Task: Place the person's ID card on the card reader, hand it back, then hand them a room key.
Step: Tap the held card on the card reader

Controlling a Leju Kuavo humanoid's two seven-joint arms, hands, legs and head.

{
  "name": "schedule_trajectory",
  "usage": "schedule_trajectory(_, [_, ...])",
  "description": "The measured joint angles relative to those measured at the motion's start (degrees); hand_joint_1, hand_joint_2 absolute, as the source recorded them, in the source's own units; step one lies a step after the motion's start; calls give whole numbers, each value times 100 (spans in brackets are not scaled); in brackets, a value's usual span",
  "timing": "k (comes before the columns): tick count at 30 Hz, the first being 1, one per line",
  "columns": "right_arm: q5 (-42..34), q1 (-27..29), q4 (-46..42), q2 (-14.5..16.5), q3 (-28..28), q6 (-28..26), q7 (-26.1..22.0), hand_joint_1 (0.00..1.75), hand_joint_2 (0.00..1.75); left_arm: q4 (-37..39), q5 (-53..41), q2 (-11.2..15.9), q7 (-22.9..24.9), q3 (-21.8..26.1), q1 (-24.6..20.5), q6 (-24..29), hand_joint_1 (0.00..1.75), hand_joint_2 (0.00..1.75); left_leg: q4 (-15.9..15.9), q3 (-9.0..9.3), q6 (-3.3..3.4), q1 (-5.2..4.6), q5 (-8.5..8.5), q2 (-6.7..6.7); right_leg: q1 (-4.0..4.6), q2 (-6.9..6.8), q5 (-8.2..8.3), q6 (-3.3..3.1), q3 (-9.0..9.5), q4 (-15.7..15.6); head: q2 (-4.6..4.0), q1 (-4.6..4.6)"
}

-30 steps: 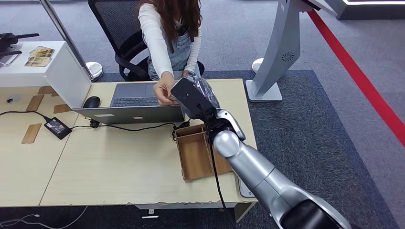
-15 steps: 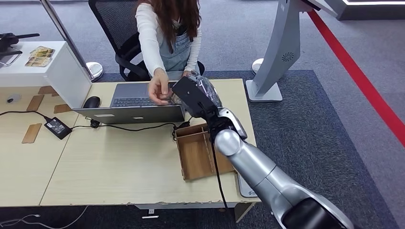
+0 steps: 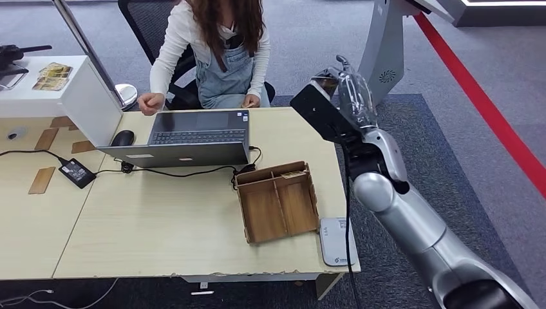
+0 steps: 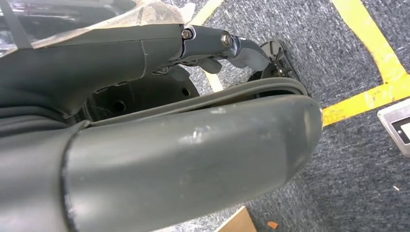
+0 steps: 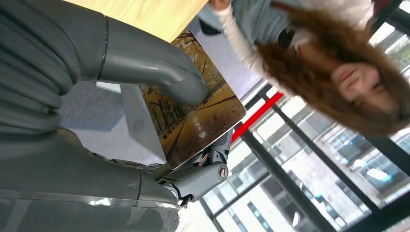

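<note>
My right hand (image 3: pixel 351 96) is raised beyond the table's right edge and pinches a card (image 3: pixel 324 81). In the right wrist view the card (image 5: pixel 200 121) bears an autumn tree picture, with my thumb (image 5: pixel 159 77) pressed on its face. The white card reader (image 3: pixel 336 241) lies flat at the table's front right corner, below and nearer than the hand. A wooden box (image 3: pixel 278 201) beside it holds a few cards (image 3: pixel 293 175) in a back compartment. The seated person's hand (image 3: pixel 149 103) is drawn back at the laptop's left. My left hand (image 4: pixel 169 145) hangs over the carpet, holding nothing.
An open laptop (image 3: pixel 193 136) with a mouse (image 3: pixel 123 138) and a power brick (image 3: pixel 77 172) sits at the table's back left. A white kiosk stand (image 3: pixel 376 71) rises just behind my right hand. The person's chair (image 3: pixel 154 38) is behind the table.
My right hand has swung right and up from over the laptop with the card in it. The person's hand let go and pulled back to the left.
</note>
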Motion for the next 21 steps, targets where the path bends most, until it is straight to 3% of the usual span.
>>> schedule_trajectory(13, [477,1216,-1458,-1392,-712,680,665,175,175,0,122,-26,89,179,-18,46,0,0,-1,-3,0,3,-2,-1,1,-4,-1,1,6,-1,1,0])
schedule_trajectory(21, [450,2082,-1618,-1677,-819,1138,765,175,175,0,145,-27,199,263,-34,44,0,0,-1,-8,1,15,-5,-2,0,-1,-2,1,6,0,-1,-1])
